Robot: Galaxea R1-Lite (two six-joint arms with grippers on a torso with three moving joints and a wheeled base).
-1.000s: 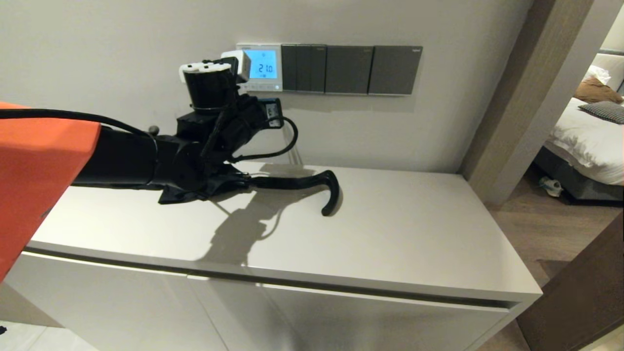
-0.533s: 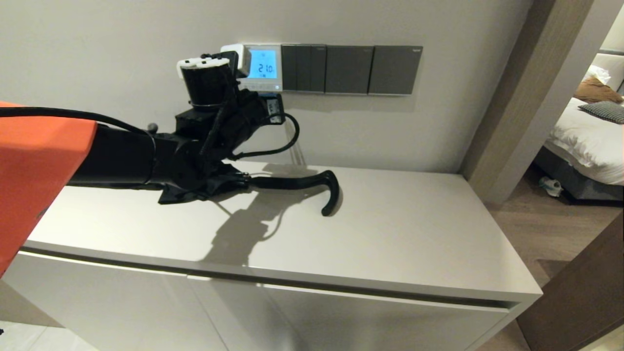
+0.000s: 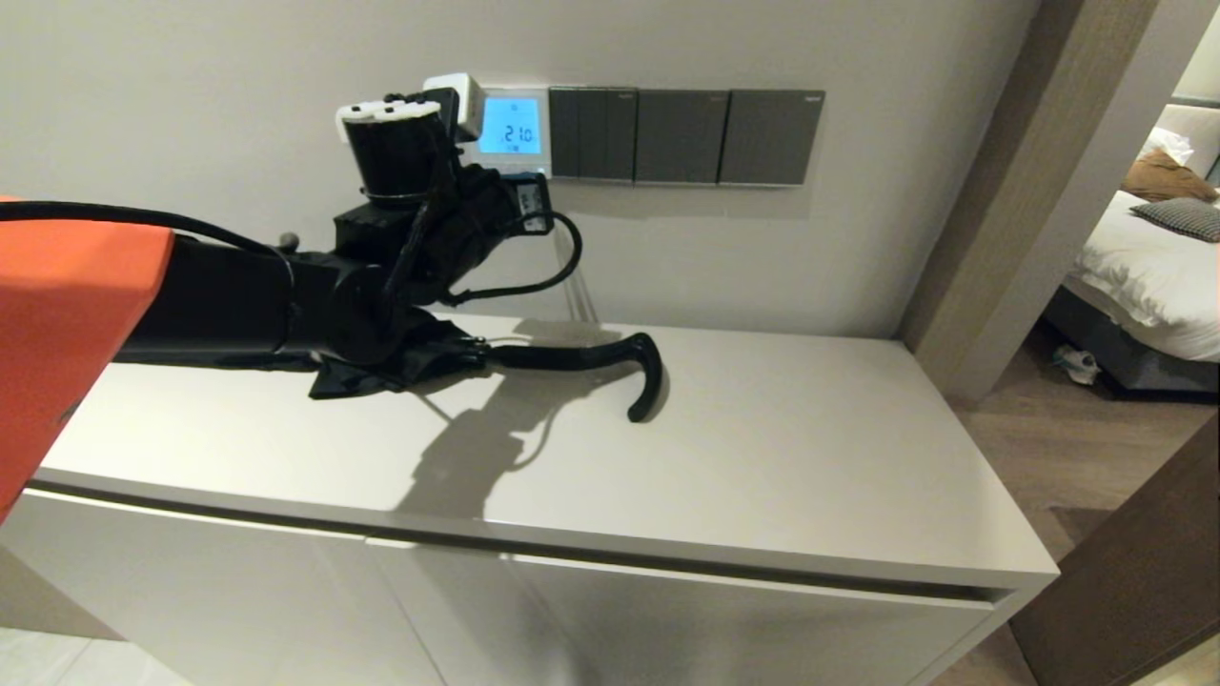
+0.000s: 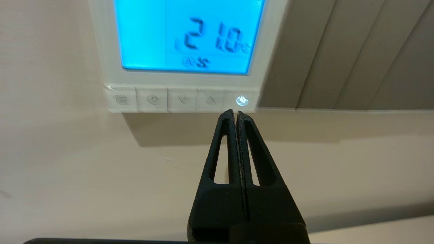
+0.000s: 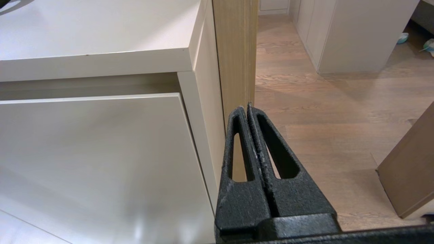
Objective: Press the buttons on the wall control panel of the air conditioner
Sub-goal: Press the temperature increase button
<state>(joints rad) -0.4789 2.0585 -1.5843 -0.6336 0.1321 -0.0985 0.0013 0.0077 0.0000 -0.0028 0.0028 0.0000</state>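
Observation:
The white wall control panel (image 3: pixel 513 126) glows light blue and reads 21.0; it shows in the upper middle of the left wrist view (image 4: pixel 190 37). A row of small pale buttons (image 4: pixel 183 100) runs along its bottom strip, and the end button (image 4: pixel 241 100) is lit. My left gripper (image 4: pixel 236 112) is shut and empty, its tips just under the lit button at the panel's lower edge. In the head view the left wrist (image 3: pixel 419 181) hides the fingers and part of the button strip. My right gripper (image 5: pixel 245 107) is shut and parked low by the cabinet's right end.
Dark grey switch plates (image 3: pixel 681 135) sit right of the panel. A black umbrella (image 3: pixel 572 357) lies on the white cabinet top (image 3: pixel 762 457) under my left arm. A wooden door frame (image 3: pixel 991 191) and a bedroom lie to the right.
My left arm has risen a little and shifted slightly left, so the wrist sits higher against the panel. The display still reads 21.0.

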